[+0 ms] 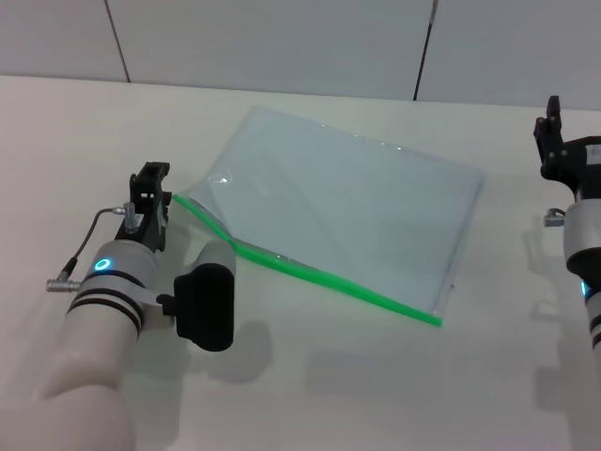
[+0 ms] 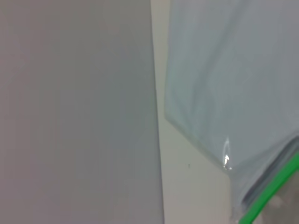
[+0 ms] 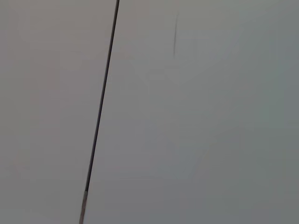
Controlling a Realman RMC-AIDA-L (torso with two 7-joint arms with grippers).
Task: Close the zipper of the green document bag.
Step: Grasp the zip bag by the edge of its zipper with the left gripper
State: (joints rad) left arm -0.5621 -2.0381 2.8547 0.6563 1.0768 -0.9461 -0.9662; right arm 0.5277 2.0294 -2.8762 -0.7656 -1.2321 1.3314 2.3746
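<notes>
Translucent pale bluish plastic forms the large flat green document bag (image 1: 347,211), which lies on the white counter (image 1: 310,395) in front of the robot, turned at an angle, with its thin bright green zipper (image 1: 310,274) running along the near long edge from beside the left gripper (image 1: 150,193) to the nearer right corner. The left gripper sits at that strip's left end, but whether its fingers are apart or pressed together cannot be told from any view. The right gripper (image 1: 554,127) hangs well apart at the counter's right side, and its state cannot be told either. Near the left end the bag's upper layer lifts and bows (so the mouth looks still open there); the slider itself is too small to pick out. Such a pouch probably handles as light, floppy and slippery, so pulling the zipper likely needs one gripper pinning a corner while the other takes the slider.
</notes>
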